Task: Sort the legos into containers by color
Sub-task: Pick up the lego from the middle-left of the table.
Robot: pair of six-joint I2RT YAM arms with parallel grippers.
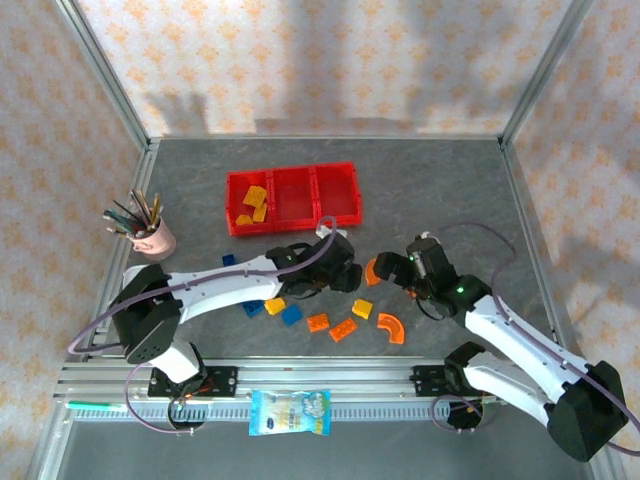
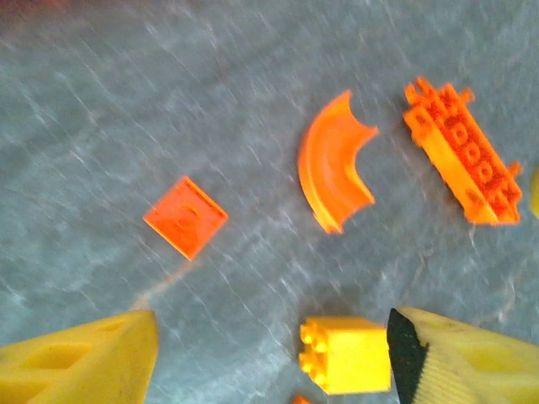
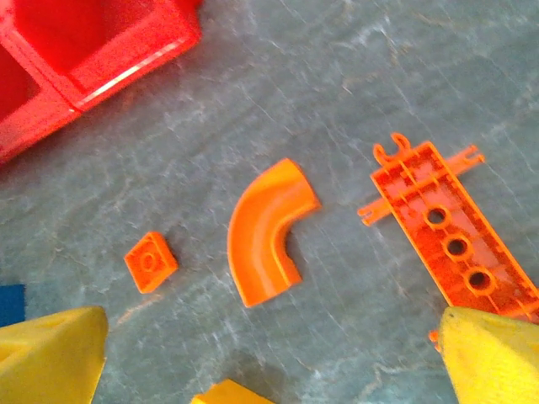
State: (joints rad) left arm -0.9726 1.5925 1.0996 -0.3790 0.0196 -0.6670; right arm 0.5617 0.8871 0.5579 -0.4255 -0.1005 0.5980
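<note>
With the left gripper (image 2: 274, 332) lowered near the table (image 2: 168, 126), jaws apart and empty, the yellow brick (image 2: 345, 355) is found lying between them, crowded against the black-padded jaw, so centring is judged necessary before closing.

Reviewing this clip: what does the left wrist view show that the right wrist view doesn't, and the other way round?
Left wrist, not right: the left fingers, and the yellow lego whole, close beside one finger. Right wrist, not left: the right fingers, a corner of the red containers, a blue lego at the left edge. Both: the small orange square, the orange arc and the long orange piece, with the yellow lego below them.
</note>
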